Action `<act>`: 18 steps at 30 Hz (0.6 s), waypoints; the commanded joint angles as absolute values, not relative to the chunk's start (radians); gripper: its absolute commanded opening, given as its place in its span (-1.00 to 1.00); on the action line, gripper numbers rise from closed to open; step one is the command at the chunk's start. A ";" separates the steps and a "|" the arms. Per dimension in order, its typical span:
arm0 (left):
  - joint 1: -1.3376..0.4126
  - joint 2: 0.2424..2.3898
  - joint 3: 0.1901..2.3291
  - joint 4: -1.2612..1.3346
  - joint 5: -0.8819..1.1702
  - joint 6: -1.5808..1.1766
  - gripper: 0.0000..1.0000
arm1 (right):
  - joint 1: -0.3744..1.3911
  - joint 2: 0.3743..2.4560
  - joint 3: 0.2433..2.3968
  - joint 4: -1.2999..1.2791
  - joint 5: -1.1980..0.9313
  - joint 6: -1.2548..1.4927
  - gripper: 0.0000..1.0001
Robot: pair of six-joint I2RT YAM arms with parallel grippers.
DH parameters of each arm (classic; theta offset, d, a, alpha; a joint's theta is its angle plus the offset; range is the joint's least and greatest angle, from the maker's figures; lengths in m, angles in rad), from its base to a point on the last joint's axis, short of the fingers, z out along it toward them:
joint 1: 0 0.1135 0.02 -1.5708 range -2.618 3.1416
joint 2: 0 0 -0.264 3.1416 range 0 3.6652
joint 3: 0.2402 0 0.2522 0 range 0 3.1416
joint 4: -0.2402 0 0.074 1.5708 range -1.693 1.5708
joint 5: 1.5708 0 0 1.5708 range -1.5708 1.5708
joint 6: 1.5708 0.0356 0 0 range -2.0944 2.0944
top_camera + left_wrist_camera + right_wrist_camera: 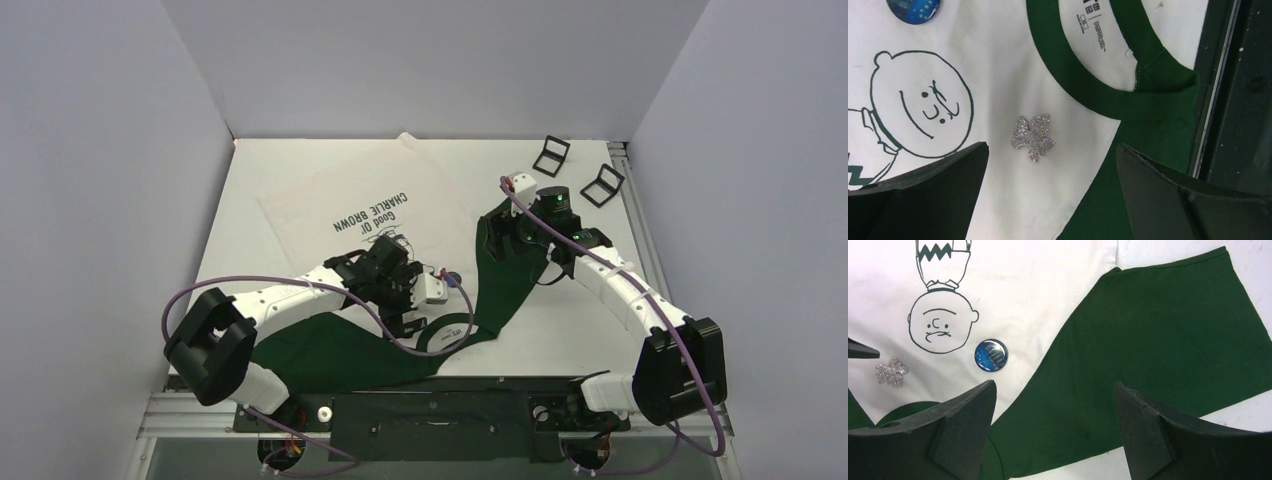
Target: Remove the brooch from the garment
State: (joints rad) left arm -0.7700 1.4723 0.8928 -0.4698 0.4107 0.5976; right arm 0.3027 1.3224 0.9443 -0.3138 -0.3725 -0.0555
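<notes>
The white garment (330, 200) with green sleeves lies flat on the table, cartoon face up. A silver glittery brooch (1033, 138) is pinned below the green collar (1073, 80); it also shows in the right wrist view (892, 372). My left gripper (1052, 146) is open and hovers just above the brooch, its fingers apart on either side; in the top view the left gripper (405, 305) hides the brooch. My right gripper (1054, 384) is open and empty over the green sleeve (1158, 340), seen in the top view (500, 238) to the right of the shirt's chest.
A round blue badge (990, 355) is pinned next to the cartoon face (940, 327), also in the left wrist view (913, 7) and top view (452, 280). Two small black frames (551, 153) (602, 184) stand at the back right. The table's dark front rail (1218, 110) runs beside the collar.
</notes>
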 commanded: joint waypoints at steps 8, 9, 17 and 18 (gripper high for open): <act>-0.879 1.485 0.832 -0.368 0.278 0.625 0.43 | 0.310 1.353 0.945 -0.273 -0.424 -0.039 0.63; -0.881 1.486 0.825 -0.361 0.271 0.625 0.40 | 0.310 1.360 0.948 -0.277 -0.427 -0.040 0.63; -0.879 1.485 0.806 -0.280 0.150 0.612 0.11 | 0.310 1.357 0.945 -0.279 -0.440 -0.047 0.64; -0.879 1.490 0.805 -0.267 0.140 0.608 0.09 | 0.310 1.359 0.946 -0.281 -0.440 -0.048 0.64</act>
State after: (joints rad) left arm -0.8818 1.4841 0.8032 -0.3611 0.2092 0.6136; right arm 0.3027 1.3655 0.9413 -0.3084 -0.4149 -0.0387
